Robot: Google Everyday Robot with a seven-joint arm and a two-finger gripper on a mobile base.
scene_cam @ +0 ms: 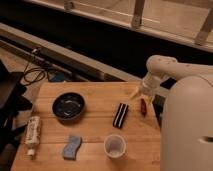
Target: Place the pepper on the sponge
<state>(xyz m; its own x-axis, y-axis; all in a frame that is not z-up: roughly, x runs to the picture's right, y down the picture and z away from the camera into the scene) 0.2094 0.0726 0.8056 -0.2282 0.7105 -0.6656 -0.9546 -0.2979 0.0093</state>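
Observation:
The pepper (143,106), a small dark-red sliver, lies on the wooden table (95,127) near its right edge. My gripper (140,96) hangs at the end of the white arm (165,67), directly above the pepper's far end. Whether it touches the pepper cannot be told. The light-blue wavy sponge (71,147) rests flat near the front of the table, far to the left of the pepper and the gripper.
A black-and-white striped block (120,115) lies just left of the pepper. A white cup (114,146) stands right of the sponge, a dark bowl (68,106) behind it, and a white bottle (32,132) at the left edge. Cables lie on the floor at left.

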